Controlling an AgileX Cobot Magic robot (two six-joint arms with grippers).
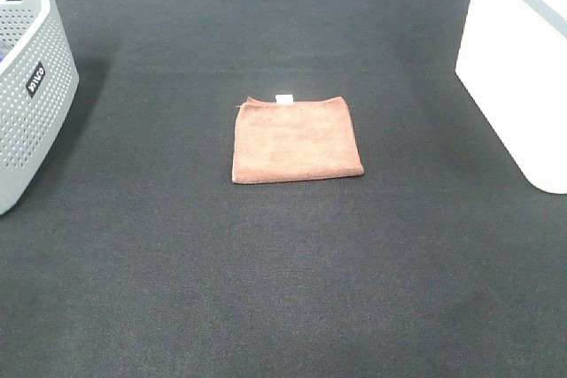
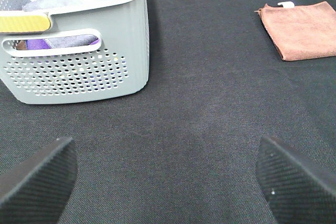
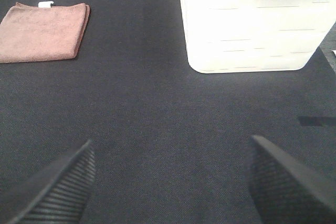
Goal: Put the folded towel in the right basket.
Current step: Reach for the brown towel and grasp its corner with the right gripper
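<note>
A brown folded towel (image 1: 296, 140) with a small white tag lies flat in the middle of the black table. It also shows in the left wrist view (image 2: 303, 28) and in the right wrist view (image 3: 44, 31). The right basket (image 1: 518, 64) is white and stands at the table's right edge; the right wrist view (image 3: 247, 24) shows its side. Neither arm shows in the exterior high view. My left gripper (image 2: 168, 182) is open and empty, well short of the towel. My right gripper (image 3: 170, 182) is open and empty, in front of the white basket.
A grey perforated basket (image 1: 27, 95) stands at the left edge. The left wrist view shows its wall (image 2: 79, 72) and folded cloths inside it. The table is covered in black cloth (image 1: 283, 289).
</note>
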